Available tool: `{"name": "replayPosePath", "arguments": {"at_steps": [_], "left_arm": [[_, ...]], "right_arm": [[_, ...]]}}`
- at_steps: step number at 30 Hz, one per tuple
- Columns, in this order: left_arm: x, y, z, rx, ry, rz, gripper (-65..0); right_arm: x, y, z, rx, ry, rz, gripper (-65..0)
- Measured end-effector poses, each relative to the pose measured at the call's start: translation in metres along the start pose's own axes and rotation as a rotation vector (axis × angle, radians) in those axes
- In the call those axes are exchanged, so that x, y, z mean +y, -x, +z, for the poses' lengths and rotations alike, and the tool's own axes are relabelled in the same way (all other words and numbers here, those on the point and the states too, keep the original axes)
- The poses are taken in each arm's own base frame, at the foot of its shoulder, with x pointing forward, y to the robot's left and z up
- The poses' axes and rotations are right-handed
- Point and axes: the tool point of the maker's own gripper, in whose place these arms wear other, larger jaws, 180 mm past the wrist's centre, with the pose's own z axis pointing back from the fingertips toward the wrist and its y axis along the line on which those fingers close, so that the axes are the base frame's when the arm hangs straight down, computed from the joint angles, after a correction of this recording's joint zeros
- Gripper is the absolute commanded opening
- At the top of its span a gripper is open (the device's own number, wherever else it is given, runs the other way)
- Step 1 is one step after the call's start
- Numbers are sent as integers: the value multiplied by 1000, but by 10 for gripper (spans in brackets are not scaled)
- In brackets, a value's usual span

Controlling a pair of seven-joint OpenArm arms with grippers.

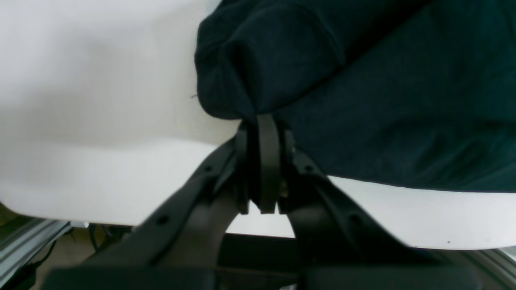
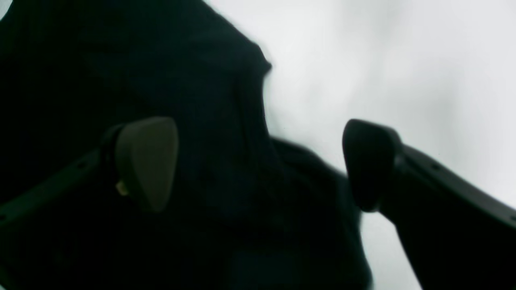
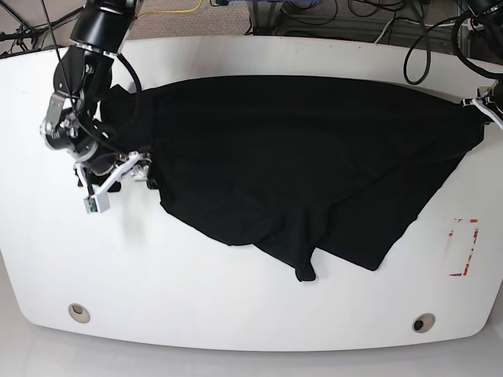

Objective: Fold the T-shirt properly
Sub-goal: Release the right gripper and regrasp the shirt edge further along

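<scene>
Black soft matte T-shirt (image 3: 299,157) lies spread across the white tabletop (image 3: 196,290); left gripper (image 1: 264,121) is clamped on its hem near the tabletop's edge; right gripper (image 2: 258,165) gapes apart over cloth.

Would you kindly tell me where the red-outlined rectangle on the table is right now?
In the base view, the red-outlined rectangle lies near the white table's right edge, just below and right of the T-shirt.

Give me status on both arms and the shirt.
Left gripper shut on T-shirt edge at table rim. Right gripper open, fingers over cloth. Shirt spread, crumpled, unfolded. Nothing in the way.
</scene>
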Motion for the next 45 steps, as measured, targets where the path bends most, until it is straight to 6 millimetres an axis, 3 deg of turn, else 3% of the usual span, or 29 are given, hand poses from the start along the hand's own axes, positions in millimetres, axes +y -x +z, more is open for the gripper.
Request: {"name": "replayPosePath", "arguments": {"at_steps": [5,16,27,36,39,45], "left_arm": [[0,0,0,-1,1,-1,-650],[-1,-1,0,-2,3,0,-650],[-1,0,0,-1,3,0,-650],[0,-1,0,-2,1,-3,-650],[0,-1,0,0,0,-3,-650],[0,-1,0,-1,0,-3,-650]], "right_arm": [[4,-18,-31,-20,-54,-25,-30],[0,-33,-86,4,-103,-64,-30],[10,-14,-111,57,-128,-47,-30],[42,-12,-124,47,-187,-46,-33],[44,-12,-125,44,-192,-47,-71],[52,-11,-128,43,-204,-55,-233]]}}
